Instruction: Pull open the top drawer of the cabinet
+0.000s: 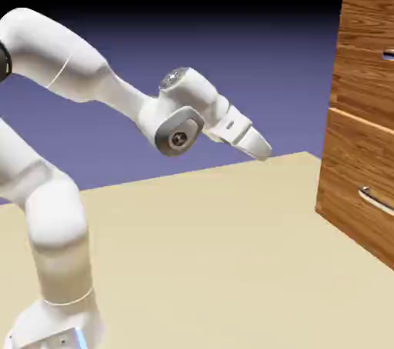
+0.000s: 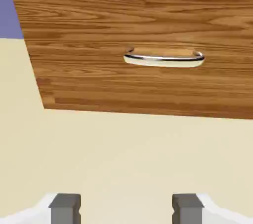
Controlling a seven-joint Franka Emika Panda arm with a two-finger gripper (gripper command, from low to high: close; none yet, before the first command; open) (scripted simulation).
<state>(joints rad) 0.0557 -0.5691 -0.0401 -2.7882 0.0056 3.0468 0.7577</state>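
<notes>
The white Panda's two-finger gripper [image 1: 263,151] stood open and empty, its grey fingertips [image 2: 126,210] parted widely with nothing between them; I had it pitched down toward the cabinet [image 1: 353,163], well apart from the wood. The top drawer [image 1: 358,82] lay ahead of and above the jaws, its silver bar handle [image 1: 389,54] partly cut off by the exterior view's right edge. Beyond the fingertips, the hand camera showed the lower bar handle [image 2: 164,61], not the one I needed, presumably because of that downward tilt. I judged this the approach stage: the spread left room to straddle a bar, but I needed to raise and level the hand first, lest I hook the wrong drawer.
</notes>
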